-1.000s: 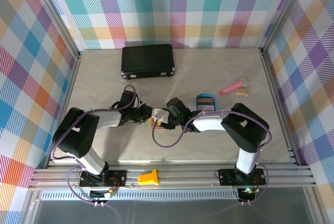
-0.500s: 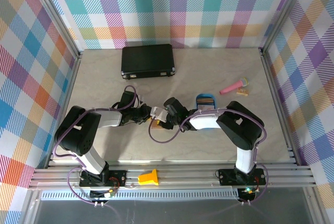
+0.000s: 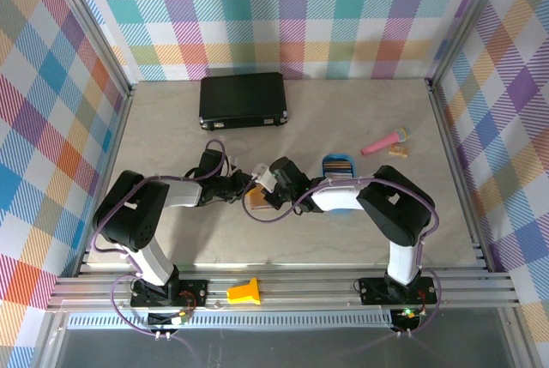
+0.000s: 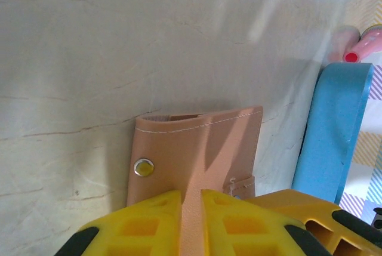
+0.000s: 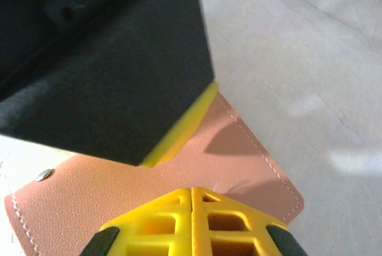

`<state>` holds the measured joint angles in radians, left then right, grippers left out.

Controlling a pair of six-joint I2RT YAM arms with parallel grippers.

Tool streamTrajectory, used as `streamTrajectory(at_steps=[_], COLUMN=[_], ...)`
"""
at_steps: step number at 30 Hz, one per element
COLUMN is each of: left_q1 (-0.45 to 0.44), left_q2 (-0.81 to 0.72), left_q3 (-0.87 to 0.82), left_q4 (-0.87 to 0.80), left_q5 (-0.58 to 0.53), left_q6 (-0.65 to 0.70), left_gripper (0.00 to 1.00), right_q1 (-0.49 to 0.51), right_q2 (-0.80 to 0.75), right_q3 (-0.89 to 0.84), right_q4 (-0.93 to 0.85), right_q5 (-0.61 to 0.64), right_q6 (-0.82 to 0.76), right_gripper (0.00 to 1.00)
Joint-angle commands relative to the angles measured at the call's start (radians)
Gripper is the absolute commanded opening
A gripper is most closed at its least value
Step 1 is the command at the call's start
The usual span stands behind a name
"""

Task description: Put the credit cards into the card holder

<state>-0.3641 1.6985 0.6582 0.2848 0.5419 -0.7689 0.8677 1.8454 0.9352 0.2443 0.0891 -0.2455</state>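
The salmon-brown card holder [image 3: 256, 202] lies on the table's middle between both grippers. In the left wrist view its leather flap [image 4: 197, 142] with a metal snap runs up between my yellow fingers; the left gripper [image 4: 191, 193] is shut on it. My right gripper [image 5: 191, 189] is shut, its fingers pressed flat together, tips resting on the card holder [image 5: 83, 190]. The left gripper's black body crosses the upper left of that view. In the top view the left gripper [image 3: 243, 188] and the right gripper [image 3: 264, 186] almost touch. Credit cards [image 3: 337, 163] lie in the blue tray [image 3: 337, 156].
A large black case [image 3: 243, 100] lies at the back left. A pink microphone-shaped toy [image 3: 383, 140] rests at the right behind the tray. The blue tray's wall [image 4: 331, 130] stands close to the right of the card holder. An orange-yellow block [image 3: 244, 291] sits on the front rail.
The right gripper's jaws have closed completely, and it has shifted slightly left and back, toward the left gripper. The left gripper keeps its hold on the card holder.
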Motion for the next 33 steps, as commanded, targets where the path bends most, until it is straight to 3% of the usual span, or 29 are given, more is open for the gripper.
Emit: streamTrajectory(at_steps=[1,11,17,19,26,33], left_q1=[0.002,0.002,0.002,0.002,0.001,-0.006], left_q2=[0.052,0.054,0.041,0.035,0.0,-0.021], left_q3=[-0.004,0.017,0.012,0.012,0.024,0.051], left_q4=[-0.123,-0.156,-0.134,-0.129,-0.143,-0.178], left_q5=[-0.068,-0.081,-0.067,-0.059,-0.056,-0.067], left_q6=[0.037,0.063,0.059,0.061,0.077,0.098], left_gripper=[0.17,0.16,0.16,0.17,0.17,0.18], right_q1=[-0.044,-0.098,-0.137,-0.144,-0.179,-0.18], right_q2=[-0.096,-0.233,-0.276,-0.304,-0.358,-0.201], right_q3=[-0.054,-0.16,-0.164,-0.163,-0.078,0.127], right_q4=[-0.011,-0.113,-0.164,-0.177,-0.284,-0.5], right_q5=[0.041,0.028,-0.06,-0.073,-0.173,-0.258], right_q6=[0.197,0.521,0.578,0.588,0.638,0.775], right_gripper=[0.0,0.0,0.36,0.42,0.56,0.57])
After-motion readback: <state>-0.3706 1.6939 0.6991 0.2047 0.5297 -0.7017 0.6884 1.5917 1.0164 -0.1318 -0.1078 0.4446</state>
